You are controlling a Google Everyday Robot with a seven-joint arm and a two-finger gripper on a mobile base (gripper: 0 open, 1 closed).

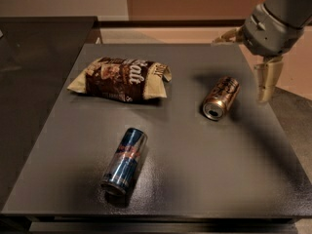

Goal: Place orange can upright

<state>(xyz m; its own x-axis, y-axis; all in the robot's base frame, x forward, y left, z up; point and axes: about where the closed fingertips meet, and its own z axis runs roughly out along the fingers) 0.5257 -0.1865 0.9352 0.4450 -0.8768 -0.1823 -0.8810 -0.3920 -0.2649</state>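
The orange can [222, 97] lies on its side on the right part of the dark grey table [195, 169], with its silver top and pull tab facing the front. My gripper [241, 69] hangs at the upper right, just above and to the right of the can and apart from it. It is open and empty. One beige finger [266, 79] points down beside the can and the other finger [226, 35] sticks out to the left.
A blue-and-silver can [125, 161] lies on its side at the front middle. A brown snack bag [119, 78] lies at the back left. The table's right edge runs just below the gripper. A darker counter [34, 57] stands to the left.
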